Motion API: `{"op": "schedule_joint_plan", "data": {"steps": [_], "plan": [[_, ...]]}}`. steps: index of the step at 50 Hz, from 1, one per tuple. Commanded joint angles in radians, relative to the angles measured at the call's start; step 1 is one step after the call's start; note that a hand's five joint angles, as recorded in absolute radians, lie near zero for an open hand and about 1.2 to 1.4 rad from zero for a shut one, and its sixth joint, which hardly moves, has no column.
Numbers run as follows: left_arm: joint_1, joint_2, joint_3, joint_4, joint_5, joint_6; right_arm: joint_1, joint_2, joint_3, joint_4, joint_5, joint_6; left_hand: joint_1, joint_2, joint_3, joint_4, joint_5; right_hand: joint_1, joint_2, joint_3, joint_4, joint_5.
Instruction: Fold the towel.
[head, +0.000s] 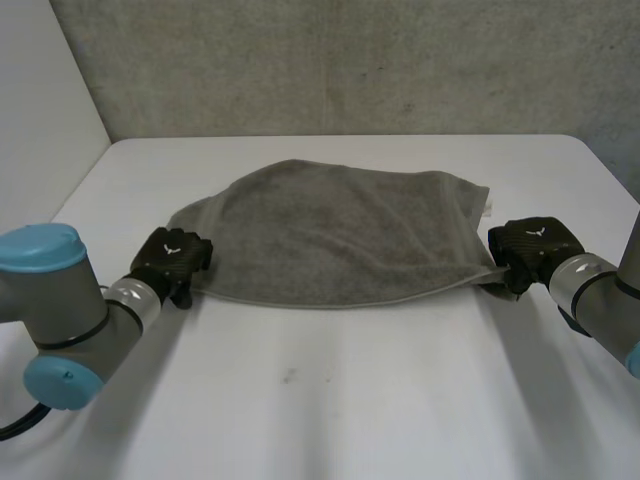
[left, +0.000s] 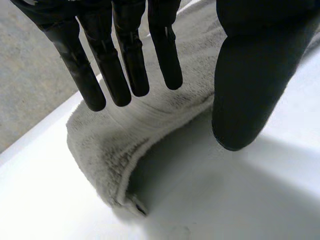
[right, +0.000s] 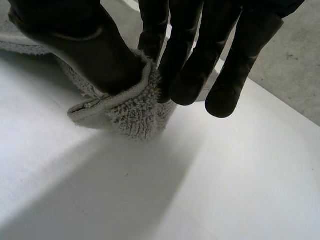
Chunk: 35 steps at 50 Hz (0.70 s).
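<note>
A grey towel lies doubled over on the white table, a hemmed edge along the near side. My left hand is at the towel's near left corner. In the left wrist view its fingers are straight and spread from the thumb, open, with the towel's folded corner resting on the table under them. My right hand is at the near right corner. There the thumb and fingers pinch the towel's corner, lifted slightly off the table.
A grey wall stands behind the table's far edge and a white wall at the left. A small dark speck marks the bare tabletop in front of the towel.
</note>
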Motion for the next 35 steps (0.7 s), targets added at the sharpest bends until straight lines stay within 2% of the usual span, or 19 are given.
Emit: {"op": "schedule_joint_plan", "data": {"steps": [1,16,26,35], "plan": [[-0.001,-0.016,0.009,0.0,-0.002,-0.003,-0.001,-0.014,0.001,0.005,-0.001,-0.008,-0.034,-0.03,-0.032,-0.032,-0.029,0.077,0.072,0.056,0.054,0.058],[0.004,-0.025,0.03,0.014,-0.01,0.005,-0.027,-0.071,-0.005,0.008,0.002,0.001,-0.017,-0.013,-0.014,-0.015,-0.011,0.077,0.072,0.056,0.054,0.058],[0.004,-0.07,0.064,0.06,-0.053,0.012,-0.036,-0.1,0.0,0.009,-0.01,0.002,0.103,0.107,0.106,0.105,0.109,0.077,0.072,0.056,0.054,0.058],[0.009,-0.079,0.072,0.061,-0.056,0.014,-0.038,-0.104,0.0,0.009,-0.012,0.002,0.162,0.166,0.165,0.164,0.168,0.077,0.072,0.056,0.054,0.058]]}}
